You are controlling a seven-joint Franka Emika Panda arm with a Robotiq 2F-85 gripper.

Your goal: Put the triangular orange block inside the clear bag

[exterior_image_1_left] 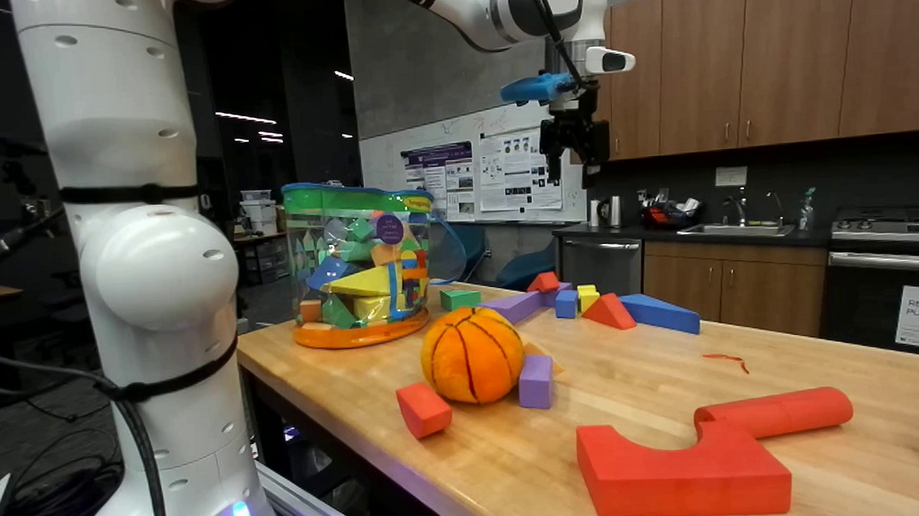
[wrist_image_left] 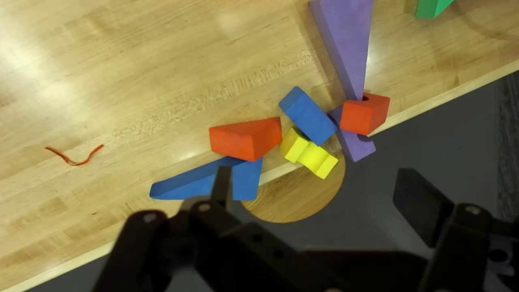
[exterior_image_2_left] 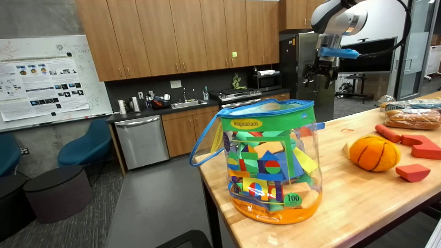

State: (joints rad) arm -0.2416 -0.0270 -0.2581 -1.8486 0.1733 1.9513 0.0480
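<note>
The triangular orange block [exterior_image_1_left: 609, 312] is a light-orange wedge on the wooden table. In the wrist view a red wedge [wrist_image_left: 245, 139] lies between a blue wedge and a yellow block. In an exterior view the ball hides part of the triangular orange block. The clear bag stands upright with a green rim [exterior_image_1_left: 325, 198] and an orange base, holding many coloured blocks; its rim [exterior_image_2_left: 268, 122] and open top show in an exterior view, with the blue-edged lid folded aside. My gripper [exterior_image_1_left: 572, 177] is open and empty, high above the table; its fingers also show in the wrist view [wrist_image_left: 314, 174].
A blue wedge [wrist_image_left: 202, 182], a yellow block [wrist_image_left: 310, 154], a blue block [wrist_image_left: 308, 115], purple pieces [wrist_image_left: 344, 44] and a small red-orange block [wrist_image_left: 365, 113] crowd a red wedge near the table edge. An orange ball [exterior_image_1_left: 471, 356] and a red-orange arch [exterior_image_1_left: 682, 473] lie nearer the camera.
</note>
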